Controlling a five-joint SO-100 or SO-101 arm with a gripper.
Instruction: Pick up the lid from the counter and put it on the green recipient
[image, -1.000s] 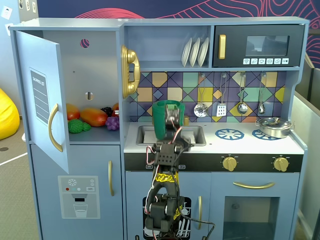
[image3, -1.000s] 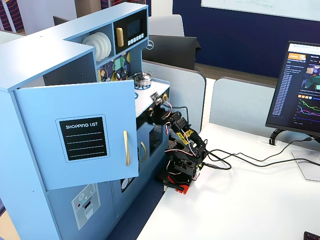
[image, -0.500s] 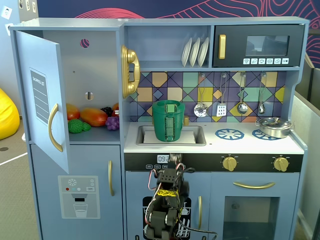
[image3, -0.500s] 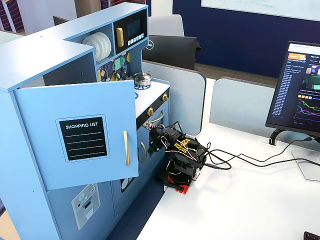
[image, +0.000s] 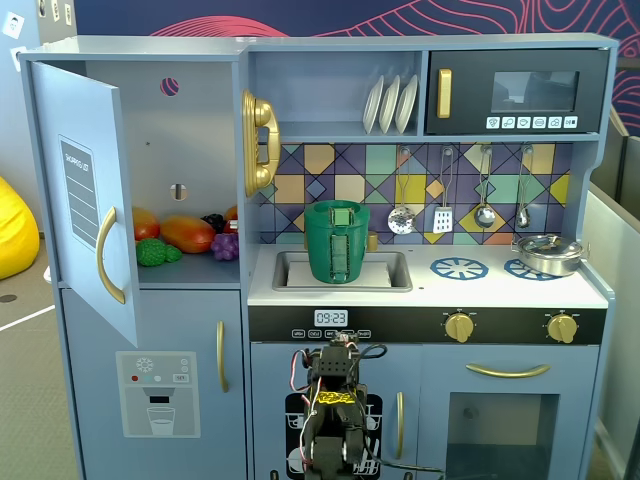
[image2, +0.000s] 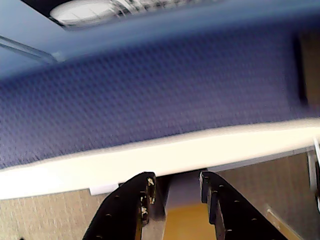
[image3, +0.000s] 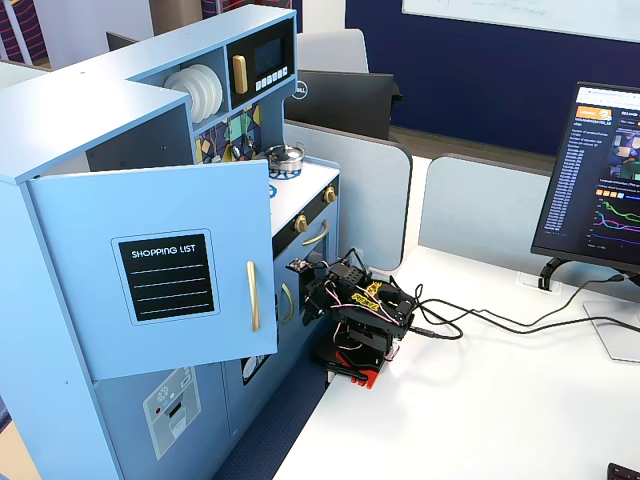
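The lid (image: 337, 208) caps the green pot (image: 337, 243) by the sink; the gripper (image2: 175, 186), folded low, has slightly parted, empty jaws.

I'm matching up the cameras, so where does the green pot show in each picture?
In a fixed view: the green pot stands at the sink, left of centre on the counter.
In a fixed view: not visible; the open cupboard door covers that part of the counter.
Wrist view: not in it.
Shared landmark: the silver pot at the counter's end, in both fixed views.
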